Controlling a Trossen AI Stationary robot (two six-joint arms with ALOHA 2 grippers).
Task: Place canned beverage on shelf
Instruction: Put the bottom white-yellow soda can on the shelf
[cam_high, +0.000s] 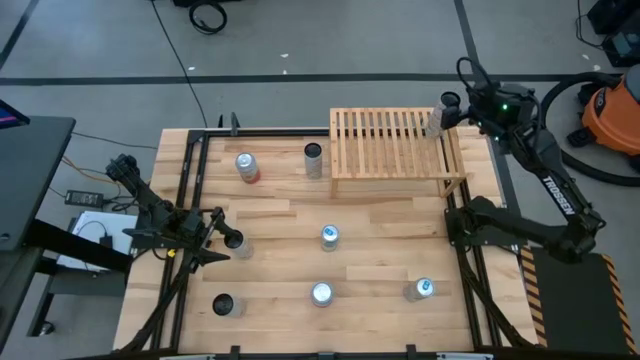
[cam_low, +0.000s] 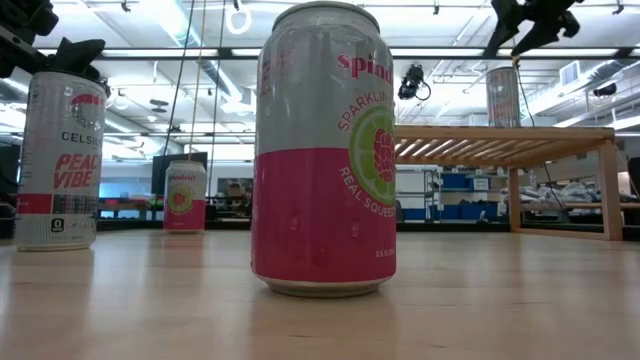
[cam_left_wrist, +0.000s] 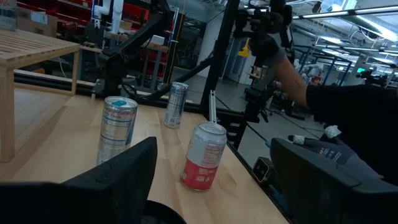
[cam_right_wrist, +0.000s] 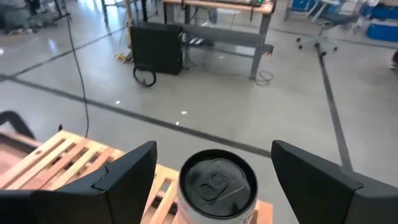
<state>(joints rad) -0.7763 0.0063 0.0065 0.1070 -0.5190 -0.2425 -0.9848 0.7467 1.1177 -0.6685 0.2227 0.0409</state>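
A silver can (cam_high: 435, 122) stands upright on the far right corner of the light-wood slatted shelf (cam_high: 385, 140). The low view shows this can (cam_low: 503, 97) on the shelf top (cam_low: 500, 132). My right gripper (cam_high: 447, 106) hovers open just above it. In the right wrist view the fingers (cam_right_wrist: 124, 177) stand well apart on either side of the can's dark top (cam_right_wrist: 217, 183), with gaps on both sides. My left gripper (cam_high: 215, 238) waits open and level at the table's left, with a can (cam_high: 237, 244) close to its fingertips.
Other cans stand on the wooden table: a red-and-white one (cam_high: 246, 167), a dark-topped one (cam_high: 314, 158), one in the middle (cam_high: 329, 236), and three along the near edge (cam_high: 224, 304), (cam_high: 321, 294), (cam_high: 421, 290). An orange vacuum (cam_high: 612, 110) sits on the floor at right.
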